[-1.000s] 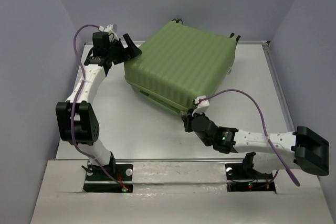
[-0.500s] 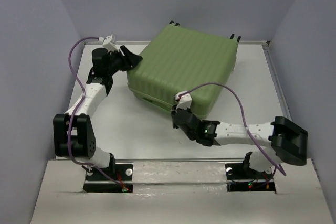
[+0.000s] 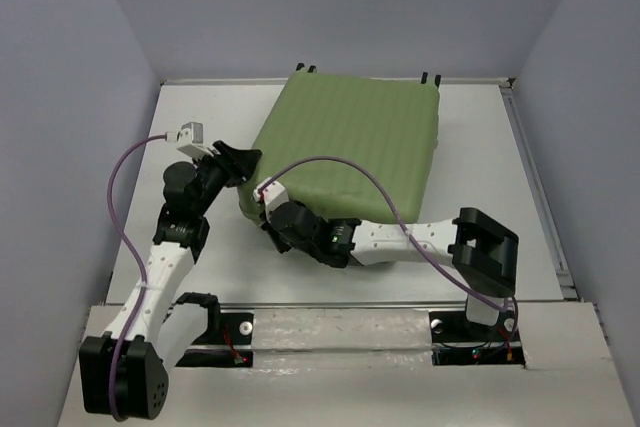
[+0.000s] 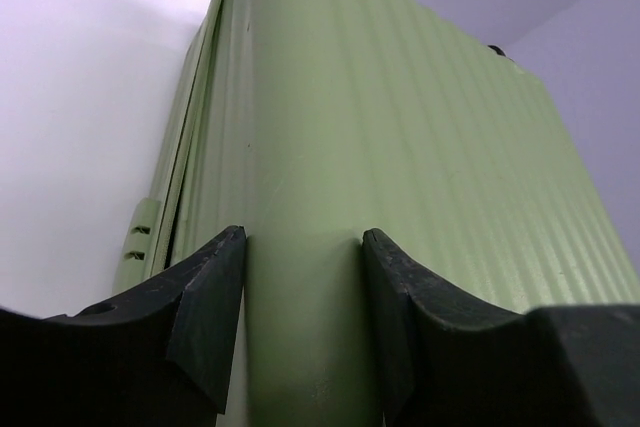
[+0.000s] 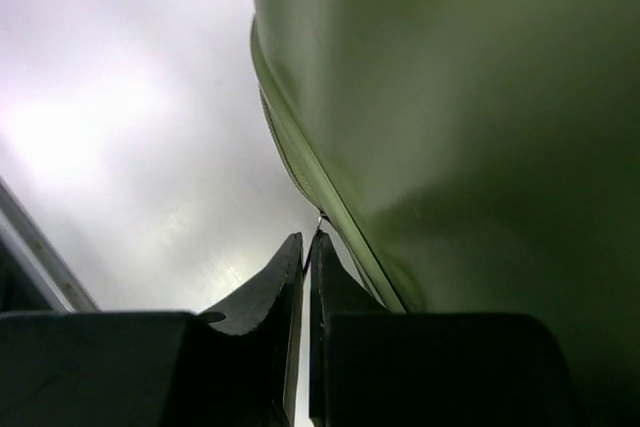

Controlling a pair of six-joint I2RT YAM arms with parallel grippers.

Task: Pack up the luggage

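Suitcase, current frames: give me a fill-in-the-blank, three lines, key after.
The ribbed suitcase lies on the table with its shell ____.
The left pincer clamps a rounded ____ of the suitcase.
The right pincer, low beside the suitcase, is ____.
Missing words: closed; corner; shut.

luggage (image 5: 460,107) blurred, cropped (zip (image 5: 300,172) seemingly indistinct)
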